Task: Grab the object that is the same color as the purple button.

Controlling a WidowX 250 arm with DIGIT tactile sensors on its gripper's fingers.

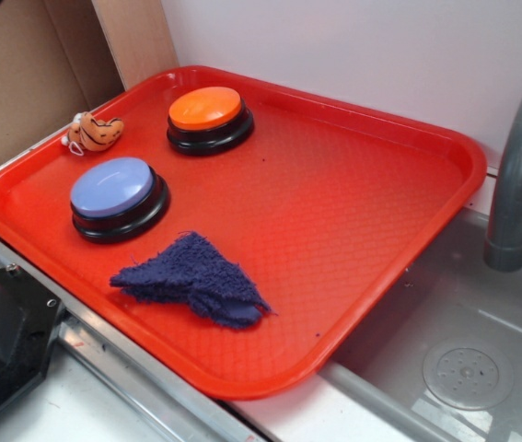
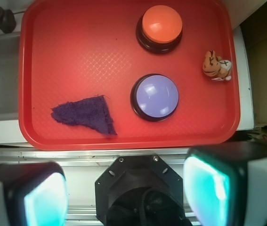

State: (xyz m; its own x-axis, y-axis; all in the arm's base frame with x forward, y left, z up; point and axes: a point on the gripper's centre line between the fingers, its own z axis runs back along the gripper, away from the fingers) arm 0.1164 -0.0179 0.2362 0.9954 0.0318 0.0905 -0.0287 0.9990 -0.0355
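The object, a dark purple-blue fuzzy rag (image 1: 194, 279) (image 2: 86, 114), lies flat near the front edge of the red tray (image 1: 353, 212) (image 2: 76, 47). The purple button (image 1: 116, 195) (image 2: 155, 97), with a lavender dome on a black base, stands beside it. In the wrist view my gripper (image 2: 126, 193) hangs high, outside the tray's near edge. It is open. Its teal fingertips (image 2: 44, 200) are wide apart with nothing between them. The gripper does not show in the exterior view.
An orange-topped button (image 1: 208, 117) (image 2: 160, 27) and a small orange striped plush toy (image 1: 95, 133) (image 2: 216, 65) sit at the tray's far side. A sink (image 1: 463, 359) with a grey faucet (image 1: 518, 166) adjoins the tray. The black robot base (image 2: 140, 188) is under the gripper.
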